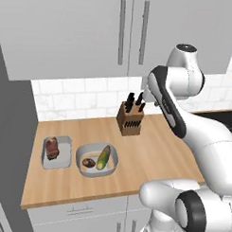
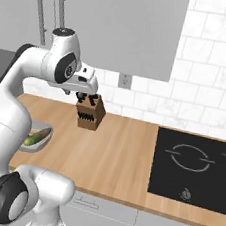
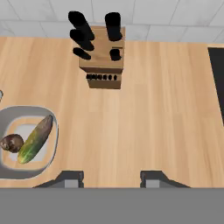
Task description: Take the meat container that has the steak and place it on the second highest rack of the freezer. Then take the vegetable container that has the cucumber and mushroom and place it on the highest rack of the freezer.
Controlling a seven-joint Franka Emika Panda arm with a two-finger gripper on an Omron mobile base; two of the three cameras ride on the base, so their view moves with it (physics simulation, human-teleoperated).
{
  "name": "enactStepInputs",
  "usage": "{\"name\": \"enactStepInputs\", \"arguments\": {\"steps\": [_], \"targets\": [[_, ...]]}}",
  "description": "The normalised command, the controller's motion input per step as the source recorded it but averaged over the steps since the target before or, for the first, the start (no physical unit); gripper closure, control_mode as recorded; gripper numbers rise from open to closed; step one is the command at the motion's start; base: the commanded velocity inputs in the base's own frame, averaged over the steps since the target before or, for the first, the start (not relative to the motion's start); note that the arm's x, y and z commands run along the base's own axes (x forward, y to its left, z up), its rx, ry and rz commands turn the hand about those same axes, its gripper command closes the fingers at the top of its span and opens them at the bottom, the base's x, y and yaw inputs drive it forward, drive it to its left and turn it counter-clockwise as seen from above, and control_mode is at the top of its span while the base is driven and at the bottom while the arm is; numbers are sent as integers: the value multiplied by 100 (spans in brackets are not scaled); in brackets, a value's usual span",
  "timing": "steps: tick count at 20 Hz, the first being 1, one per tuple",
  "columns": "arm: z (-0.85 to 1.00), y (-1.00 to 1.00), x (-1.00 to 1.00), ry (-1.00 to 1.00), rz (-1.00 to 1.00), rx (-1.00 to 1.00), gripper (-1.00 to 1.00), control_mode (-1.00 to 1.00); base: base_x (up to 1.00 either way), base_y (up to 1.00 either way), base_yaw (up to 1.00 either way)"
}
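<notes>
Nothing moved yet: both of the 2 containers sit on the pale wood counter (image 1: 150, 152). Meat container (image 1: 56, 152), shallow grey squarish tray, holds a dark red steak (image 1: 52, 148). Just beside it, vegetable container (image 1: 97, 159), rounded grey dish, holds glossy green cucumber (image 3: 36, 138) and brown mushroom (image 3: 11, 142). Gripper (image 3: 111, 178) hangs high above the counter, jaws apart, empty. Wooden knife block (image 1: 130, 118) stands behind.

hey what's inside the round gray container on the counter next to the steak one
In the vegetable container lie a cucumber and a brown mushroom, side by side on its pale floor. Whatever floor lies under them is covered.
</notes>
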Motion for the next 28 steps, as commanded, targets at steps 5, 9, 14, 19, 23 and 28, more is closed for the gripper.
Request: {"name": "enactStepInputs", "arguments": {"steps": [5,9,14,19,23,28], "targets": [[-26,42,-12,0,9,-1,-100,-100,0,0,0],[-51,82,-18,4,73,-5,-100,-100,0,0,0],[-60,92,-20,8,84,-1,-100,-100,0,0,0],[-57,100,-39,3,70,-9,-100,-100,0,0,0],[-69,86,-75,0,48,-9,-100,-100,0,0,0],[-73,4,-36,0,25,1,-100,-100,0,0,0]]}}
